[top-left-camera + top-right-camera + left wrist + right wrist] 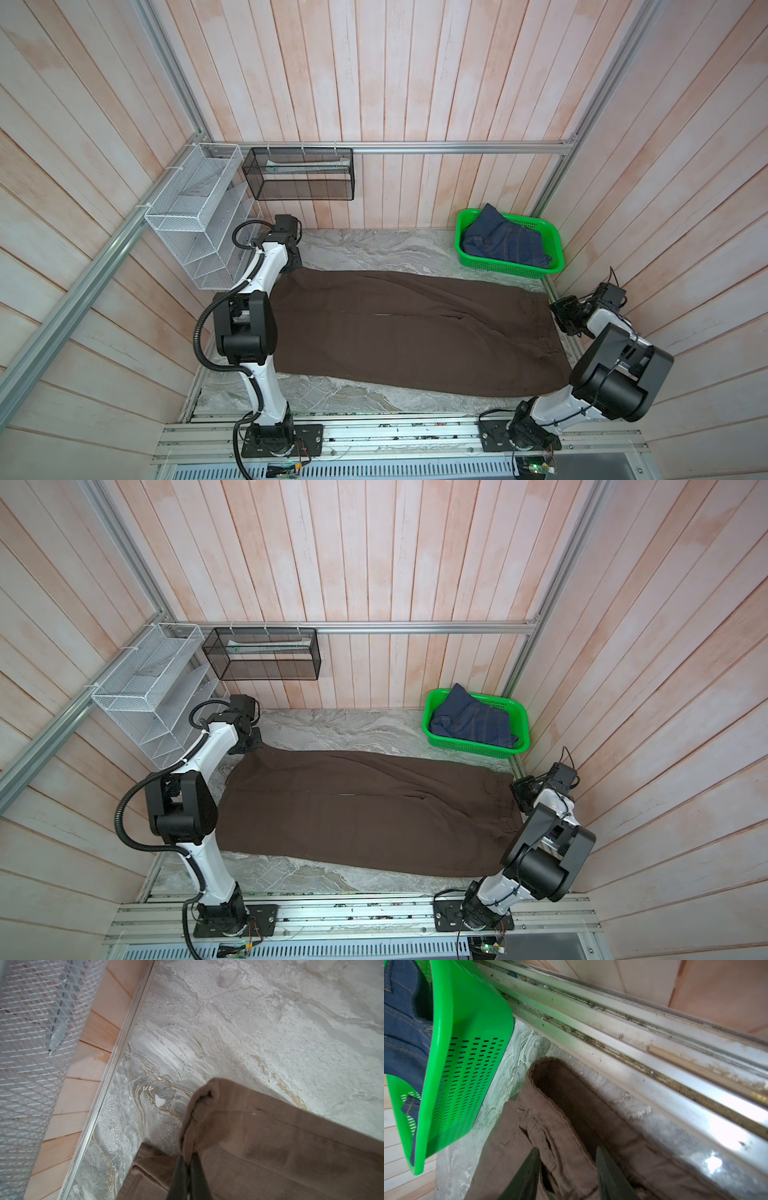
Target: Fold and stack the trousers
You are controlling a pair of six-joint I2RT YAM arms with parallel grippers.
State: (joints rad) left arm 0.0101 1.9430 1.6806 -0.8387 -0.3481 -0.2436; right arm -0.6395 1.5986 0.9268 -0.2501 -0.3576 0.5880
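Two robot arms flank one grey, marble-veined worktop point(374, 249) enclosed by pale wooden slats. One pair of dark brown trousers point(415, 328), of soft matte fabric with a fine twill weave, lies flat and lengthways across the worktop in both top views, covering most of its length. The hems are on the left and the waistband is on the right, and the two legs lie side by side along a central seam. The left end effector point(190, 1157) has its two dark fingers pressed together, pinching a rounded fold of the far hem corner, which rises slightly off the stone. The right end effector point(566, 1152) has its two tapered fingers spread apart, straddling the corded edge of the gaping waistband. Whether they touch the cloth cannot be told. One rectangular green plastic basket point(511, 270), its walls perforated with rows of slots, stands at the far right corner, near the waistband. It holds one crumpled pair of dark blue denim jeans point(505, 243) with tan stitching. Two wire containers hang on the walls: one white mesh rack point(187, 208) and one black mesh box point(299, 191).
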